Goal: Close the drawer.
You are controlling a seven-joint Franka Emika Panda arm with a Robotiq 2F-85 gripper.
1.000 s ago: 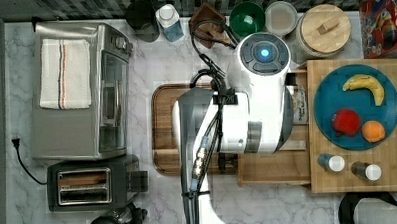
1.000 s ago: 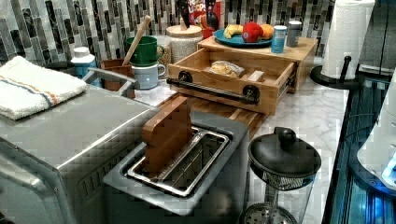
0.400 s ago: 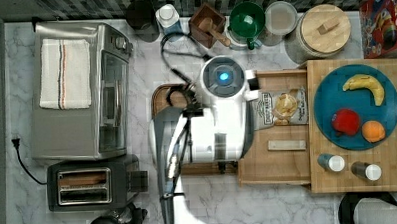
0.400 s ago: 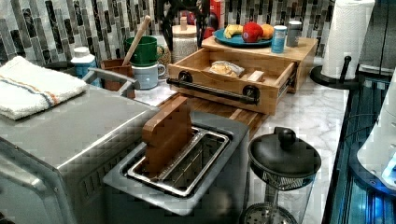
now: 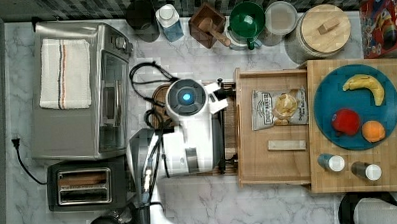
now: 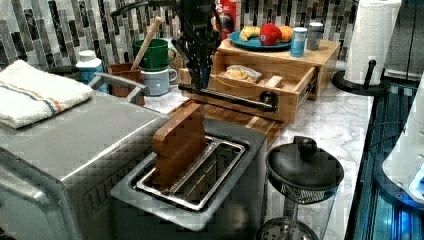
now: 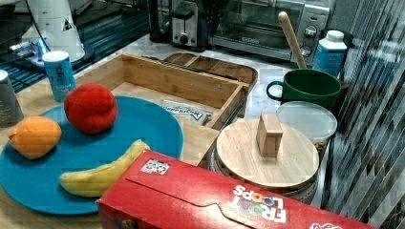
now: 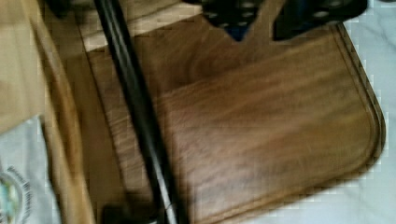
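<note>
Jaws (image 8: 254, 23) over tray (image 8: 261, 140) | drawer (image 5: 276, 164) open: snack bag (image 5: 279, 108), wood strip (image 5: 286, 145)

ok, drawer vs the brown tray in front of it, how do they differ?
The drawer is pale bamboo with square corners; the tray is darker brown with rounded corners. The drawer has raised walls and a black bar handle; the tray lies flat on the counter. The drawer holds a snack bag. Both are wood.

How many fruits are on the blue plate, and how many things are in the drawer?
Fruits on the plate: 3 — banana, red fruit, orange.
Things in the drawer: 2 — snack bag, small wooden block.
Total: 5
</note>
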